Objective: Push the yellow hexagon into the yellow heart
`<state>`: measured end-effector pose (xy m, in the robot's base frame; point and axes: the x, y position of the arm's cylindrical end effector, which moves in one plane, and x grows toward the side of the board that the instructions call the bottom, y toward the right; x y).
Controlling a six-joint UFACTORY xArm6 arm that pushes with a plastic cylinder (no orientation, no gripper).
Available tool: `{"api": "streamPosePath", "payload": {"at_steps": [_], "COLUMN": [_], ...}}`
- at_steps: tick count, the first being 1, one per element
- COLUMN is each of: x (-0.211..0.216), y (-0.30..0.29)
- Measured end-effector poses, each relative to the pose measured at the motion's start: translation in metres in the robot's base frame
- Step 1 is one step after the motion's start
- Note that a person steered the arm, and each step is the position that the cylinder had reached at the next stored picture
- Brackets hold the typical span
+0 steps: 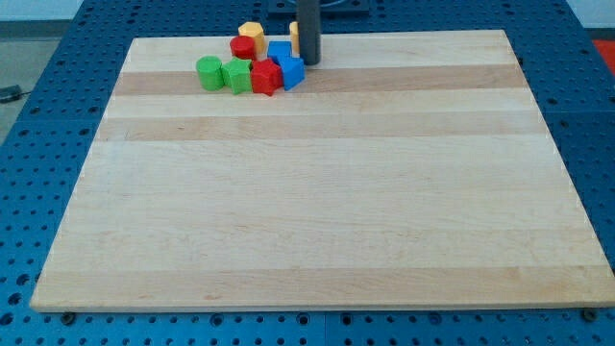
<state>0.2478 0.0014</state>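
A yellow block (252, 34), which looks like the hexagon, sits at the view's top edge of the wooden board (317, 211), at the back of a cluster of blocks. A second yellow block (294, 37) shows only as a sliver, mostly hidden behind my dark rod; I cannot make out its shape. My tip (310, 63) rests on the board just right of the cluster, next to a blue block (291, 72). The tip is right of the first yellow block, with the blue blocks between them.
The cluster also holds a red cylinder (242, 48), another blue block (279, 51), a red block (265, 77), a green block (236, 75) and a round green block (209, 72). The board lies on a blue perforated table (58, 58).
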Motion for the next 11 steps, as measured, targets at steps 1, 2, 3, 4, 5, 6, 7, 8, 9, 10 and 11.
{"api": "streamPosePath", "payload": {"at_steps": [1,2,3,4,5,6,7,8,9,10,11], "x": [-0.022,-0.056,-0.053,-0.053,-0.049,-0.029,-0.018,-0.024,-0.044,-0.055,-0.056], "y": [0.025,0.035,0.031,0.002,-0.015,-0.028,-0.038,-0.017,0.009,0.008,-0.009]}}
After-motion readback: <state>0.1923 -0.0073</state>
